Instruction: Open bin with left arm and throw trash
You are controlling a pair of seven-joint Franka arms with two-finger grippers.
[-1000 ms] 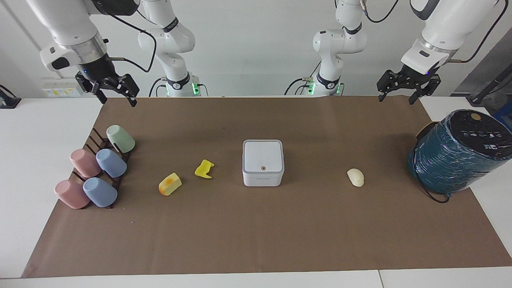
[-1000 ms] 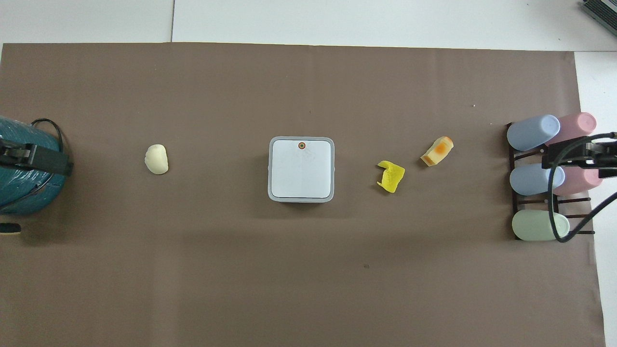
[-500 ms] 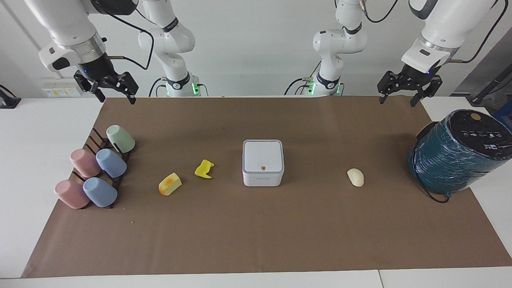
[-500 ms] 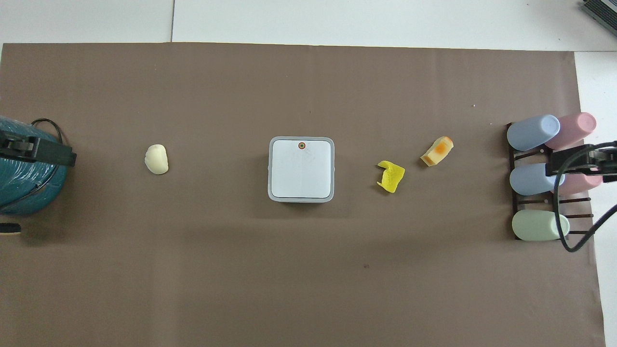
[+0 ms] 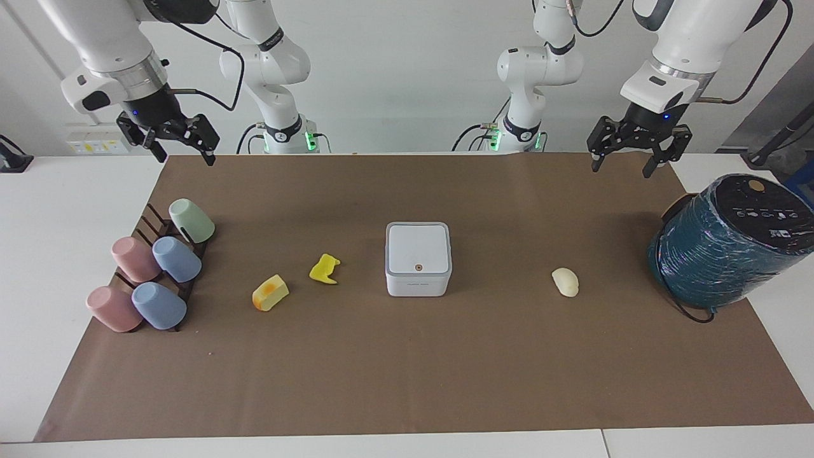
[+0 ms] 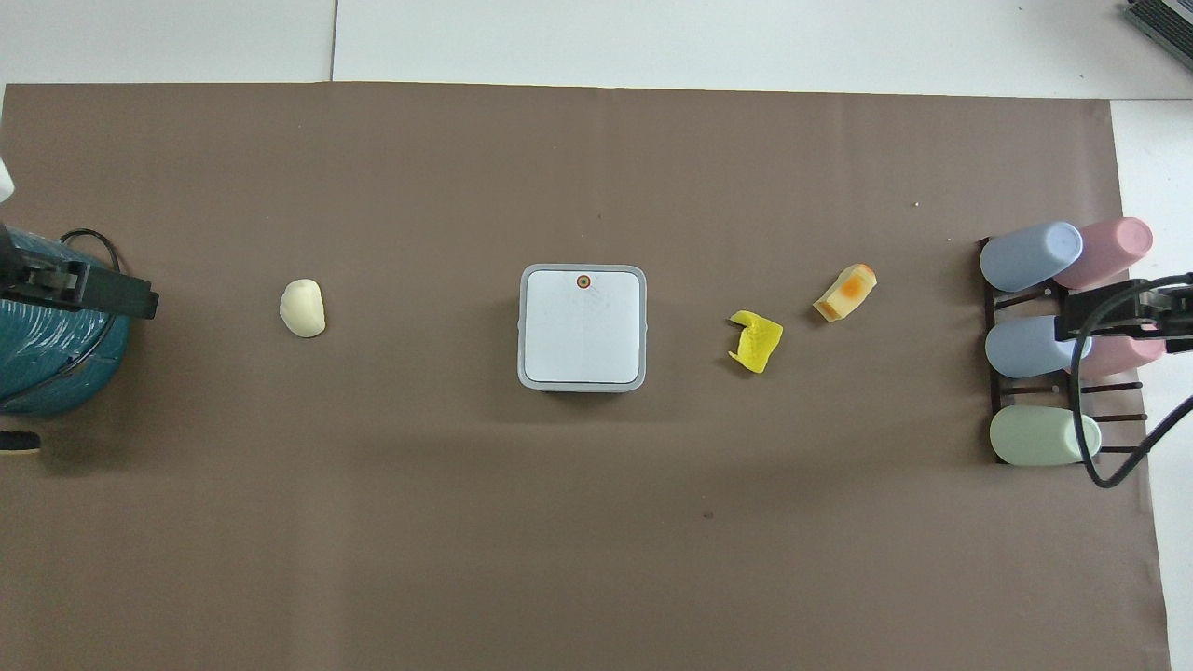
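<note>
Hanging in the air over the two ends of the brown paper sheet [image 5: 407, 356], the left gripper [image 5: 631, 154] and the right gripper [image 5: 180, 145] both hold nothing, fingers spread wide; the right arm waits. In the overhead view only the dark tips of each show at the picture's sides. Between them, mid-table, sits the bin [image 5: 418, 258], a small white square box with rounded corners and a smooth shut lid marked by 1 tiny orange dot. Toward the right arm's end lie a crumpled bright yellow scrap [image 5: 324, 269] and a yellow-orange wedge [image 5: 270, 292]; toward the left arm's end rests a soft cream oval lump [image 5: 565, 282]. 5 matte pastel cups [image 5: 152, 272] lie on a dark rack, and a teal wrapped cylinder [image 5: 725, 245] is cut off in the overhead view. Bare paper surrounds the bin on every side.
</note>
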